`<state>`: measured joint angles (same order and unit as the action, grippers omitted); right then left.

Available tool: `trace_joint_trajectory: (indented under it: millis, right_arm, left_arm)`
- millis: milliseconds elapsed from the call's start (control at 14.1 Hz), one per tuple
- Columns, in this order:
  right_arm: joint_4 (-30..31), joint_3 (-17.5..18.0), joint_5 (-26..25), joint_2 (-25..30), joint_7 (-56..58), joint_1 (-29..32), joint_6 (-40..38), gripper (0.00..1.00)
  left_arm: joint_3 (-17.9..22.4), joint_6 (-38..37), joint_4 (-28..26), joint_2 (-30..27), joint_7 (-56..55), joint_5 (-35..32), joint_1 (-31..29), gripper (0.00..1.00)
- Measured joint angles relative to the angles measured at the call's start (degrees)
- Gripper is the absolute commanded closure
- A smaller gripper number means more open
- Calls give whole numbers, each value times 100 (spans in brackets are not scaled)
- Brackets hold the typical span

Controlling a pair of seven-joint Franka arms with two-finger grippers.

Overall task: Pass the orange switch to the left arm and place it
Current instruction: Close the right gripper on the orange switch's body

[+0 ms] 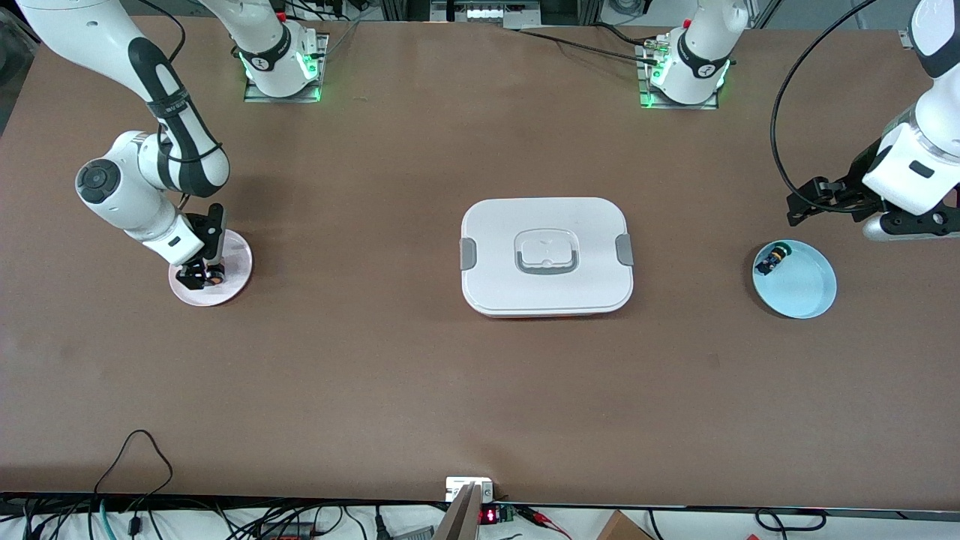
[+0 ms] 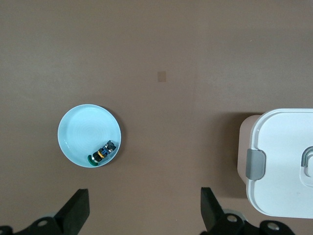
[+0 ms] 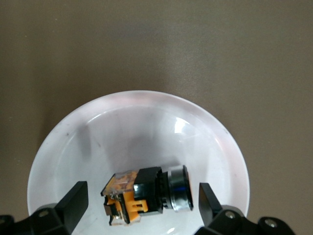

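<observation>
Orange switch (image 3: 146,192): it lies on its side in the pink plate (image 1: 234,279), at the right arm's end of the counter (image 1: 420,390). In the right wrist view the black body, the orange part and a metal ring show.
Right claw (image 1: 201,274): low over the pink plate, with the fingers spread wide. One finger (image 3: 73,200) stands on each side of the orange switch; neither finger presses on it, a gap shows on both sides.
Left claw (image 1: 804,204): up in the air, over bare counter just beside the blue plate (image 1: 810,289) – its fingers are wide apart and hold nothing. This arm waits.
Blue plate: at the left arm's end of the counter. A second small switch (image 1: 772,260) lies in it, close to the rim, with a green tip and a black body.
Box (image 1: 546,255): white, with the lid on, grey clips at its two short sides and a grey handle recess on top. It stands in the middle of the counter, between the two plates and well apart from both.
Arms: the right arm (image 1: 150,165) bends down to the pink plate – the left arm (image 1: 919,161) is well above the counter.
</observation>
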<state>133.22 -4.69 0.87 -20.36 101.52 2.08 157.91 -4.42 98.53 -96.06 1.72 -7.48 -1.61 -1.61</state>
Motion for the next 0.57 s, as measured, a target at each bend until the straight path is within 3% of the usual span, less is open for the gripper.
trace_joint_trajectory:
  millis: [568]
  right_arm:
    - [71,0,0,-20,0,19,139,0]
  left_arm:
    - [-2,0,0,0,0,0,0,0]
